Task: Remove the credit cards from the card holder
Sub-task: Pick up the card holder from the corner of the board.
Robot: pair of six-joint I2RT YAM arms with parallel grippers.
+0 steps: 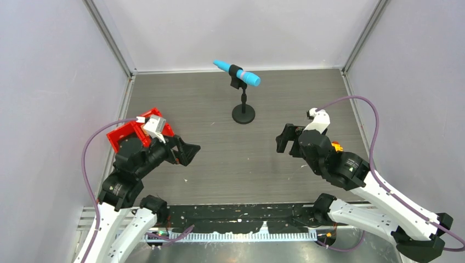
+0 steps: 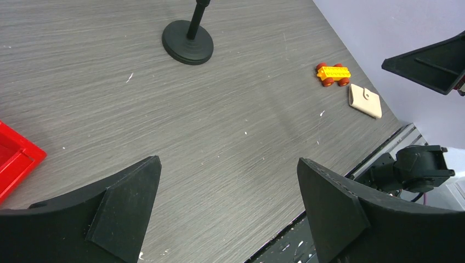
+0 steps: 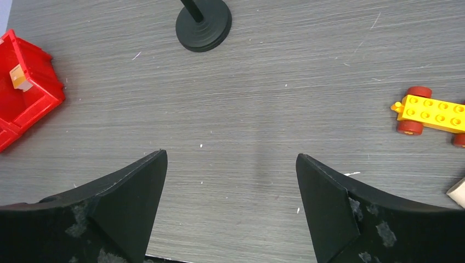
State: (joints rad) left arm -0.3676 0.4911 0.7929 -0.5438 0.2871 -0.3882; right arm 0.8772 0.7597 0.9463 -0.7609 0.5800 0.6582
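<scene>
"Red tray (image 1: pixel 123 137) at your far left?"
"Yes, just left of your left gripper (image 2: pixel 227 211). Its jaws stand wide apart over the table (image 1: pixel 219 164), holding nothing."
"And the middle?"
"A black stand (image 1: pixel 243 114), farther back."
"The right?"
"Your right gripper (image 3: pixel 230 211) is spread wide too, and empty. The holder (image 2: pixel 366 101) lies folded shut at the right, near the wall, just on the near side of the car (image 2: pixel 333 74), apart from both grippers."
</scene>
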